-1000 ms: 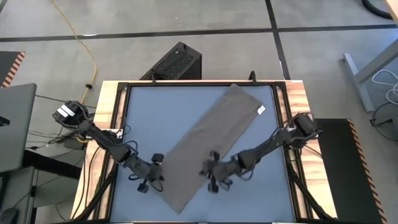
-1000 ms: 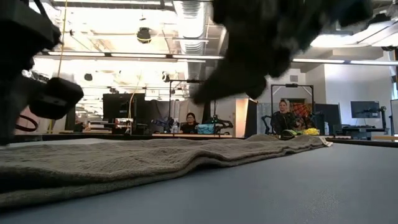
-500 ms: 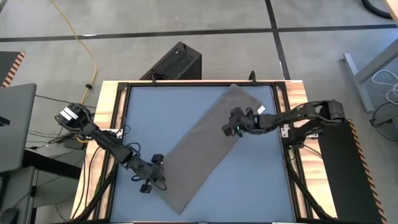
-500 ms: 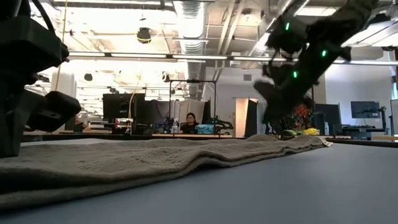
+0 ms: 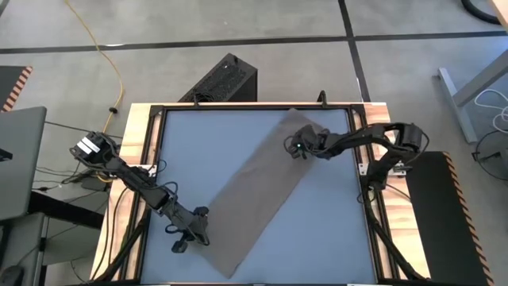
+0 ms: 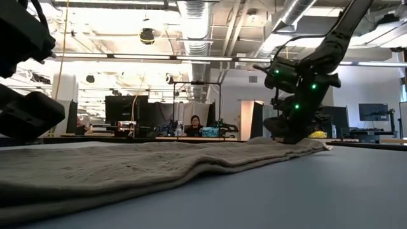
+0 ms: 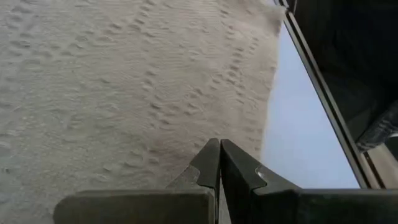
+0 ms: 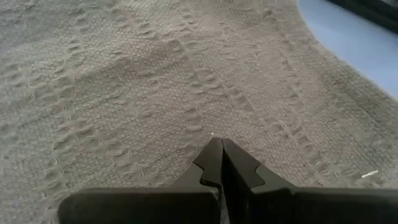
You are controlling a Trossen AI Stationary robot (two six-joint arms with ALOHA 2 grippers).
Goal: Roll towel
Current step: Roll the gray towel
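The table (image 5: 333, 230) bears the towel (image 5: 262, 195), spread flat and diagonal from its near-left part to its far-right corner. The right gripper (image 5: 295, 148) sits over the towel's far end, fingers pressed together, tips at the cloth. The left gripper (image 5: 189, 237) rests beside the near end, fingers together.

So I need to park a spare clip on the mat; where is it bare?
Bare: the mat's far-left corner, between the frame and the towel, and the near-right corner beyond it. Crowded: the left gripper at the towel's near end, the right gripper over its far end.
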